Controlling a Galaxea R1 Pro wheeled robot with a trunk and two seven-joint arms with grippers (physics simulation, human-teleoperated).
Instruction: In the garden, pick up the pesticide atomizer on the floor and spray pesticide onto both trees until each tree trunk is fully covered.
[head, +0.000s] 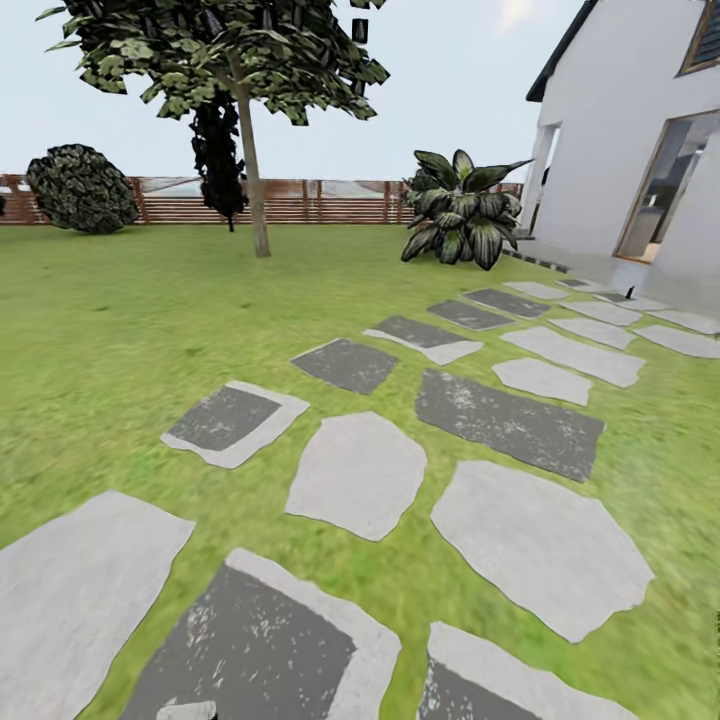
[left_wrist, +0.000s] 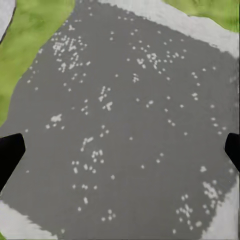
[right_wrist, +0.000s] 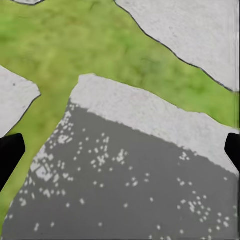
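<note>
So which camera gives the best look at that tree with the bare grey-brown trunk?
The head view: the tree's trunk shows whole on the green lawn before the brown slatted fence. Both wrist views look down at grey stone slabs and grass instead.

L fingers (left_wrist: 10, 155) spread wide, nothing held; R fingers (right_wrist: 10, 152) same.

Bright, flat daylight, shadowless; soft blur, wide-angle stretching at edges.
</note>
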